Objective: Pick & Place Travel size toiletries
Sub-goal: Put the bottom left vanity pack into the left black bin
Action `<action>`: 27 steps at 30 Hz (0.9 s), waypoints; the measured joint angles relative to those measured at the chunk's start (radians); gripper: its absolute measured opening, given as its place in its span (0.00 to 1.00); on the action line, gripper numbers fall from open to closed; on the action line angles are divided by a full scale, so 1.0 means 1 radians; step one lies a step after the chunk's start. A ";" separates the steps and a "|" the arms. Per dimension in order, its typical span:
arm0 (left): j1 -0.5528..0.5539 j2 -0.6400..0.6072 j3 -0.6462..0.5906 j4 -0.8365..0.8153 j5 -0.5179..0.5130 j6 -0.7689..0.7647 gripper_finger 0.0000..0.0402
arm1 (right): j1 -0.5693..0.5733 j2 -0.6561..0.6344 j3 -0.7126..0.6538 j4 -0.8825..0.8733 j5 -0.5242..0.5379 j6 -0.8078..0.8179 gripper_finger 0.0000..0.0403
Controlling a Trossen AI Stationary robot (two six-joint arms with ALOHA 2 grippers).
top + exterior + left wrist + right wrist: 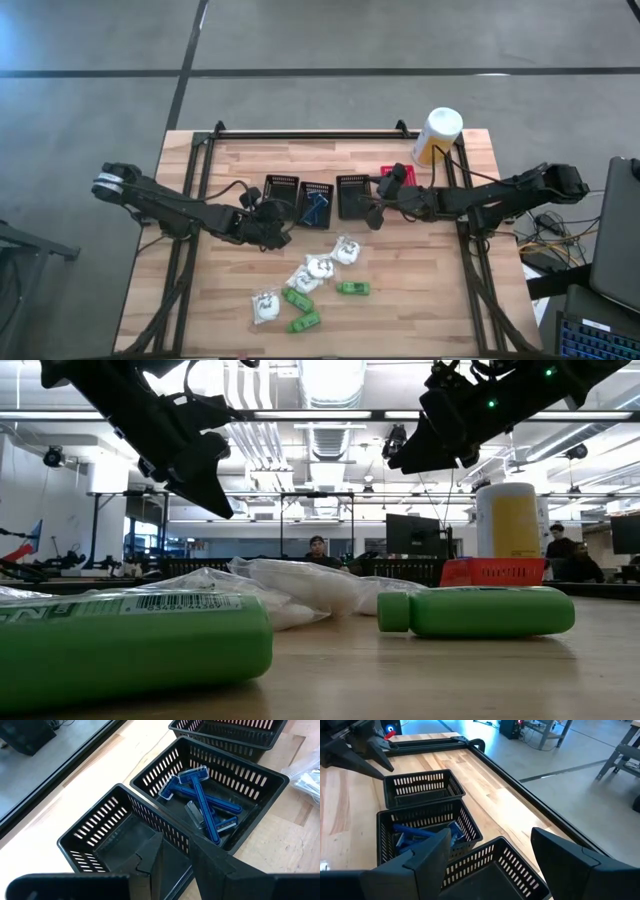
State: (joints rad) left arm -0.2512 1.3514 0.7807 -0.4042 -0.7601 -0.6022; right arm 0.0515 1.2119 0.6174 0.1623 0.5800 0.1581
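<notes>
A: Look at the textures here: pale butcher-block table (420, 290), slatted black plastic baskets in a row, and a red basket (388, 175) at the far end by the tall white-and-yellow canister (437, 135).

B: And the middle black basket (250, 775) holds blue razors (202, 802), long handles crossed over each other.

A: The toiletries sit in a loose cluster nearer the front edge: crinkly clear-wrapped white lumps (318, 268) and smooth green tubes (352, 288), well apart from the baskets.

B: Now the arms. Left gripper (175, 865) reaches in low from the left, hovering over the leftmost black basket (100, 840), fingers only a narrow gap apart, nothing between them.

A: Right gripper (490, 855) stretches in from the right, above the third black basket (485, 870), fingers spread wide, empty.
</notes>
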 joint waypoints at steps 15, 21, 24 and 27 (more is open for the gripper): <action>0.000 0.000 0.000 0.000 0.000 0.000 0.25 | 0.000 0.000 0.000 0.000 0.000 0.023 0.79; 0.000 0.000 0.000 0.000 0.000 0.000 0.25 | 0.000 0.000 0.000 0.000 0.000 0.026 0.82; 0.000 0.000 0.000 0.000 0.000 0.000 0.25 | 0.001 0.000 0.000 -0.001 0.000 0.030 0.84; 0.000 0.000 0.000 0.000 0.000 0.000 0.25 | 0.001 0.000 0.000 -0.001 0.000 0.049 0.85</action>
State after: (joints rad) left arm -0.2512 1.3514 0.7807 -0.4042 -0.7601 -0.6022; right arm 0.0521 1.2118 0.6174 0.1609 0.5797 0.2070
